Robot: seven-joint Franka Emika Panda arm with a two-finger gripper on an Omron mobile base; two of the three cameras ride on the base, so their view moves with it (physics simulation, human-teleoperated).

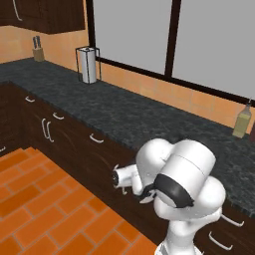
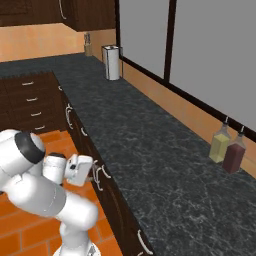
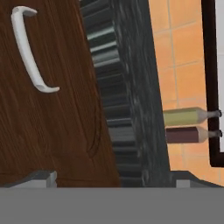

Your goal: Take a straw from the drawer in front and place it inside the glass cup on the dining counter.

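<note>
The white arm's two-finger gripper (image 2: 94,172) is hovering close against the dark-brown wooden drawer front (image 3: 52,109), its jaws spread wide with nothing between them. In the hand view the drawer's curved silver bar handle (image 3: 29,54) is sitting toward the upper left (that view is rolled, so the counter edge is running top to bottom), and the drawer is shut. In the left base view the gripper (image 1: 117,178) is pointing at the cabinet face just under the black speckled stone counter (image 1: 149,119).

On that counter, a white paper-towel roll in a wire holder (image 2: 112,62) is standing near the far corner, with a wooden knife block (image 1: 38,50) beyond it. Two bottles are standing side by side against the orange tiled wall, one yellowish (image 2: 219,144) and one dark red (image 2: 233,153). Orange brick-pattern floor (image 1: 45,209) is lying below the cabinets.
</note>
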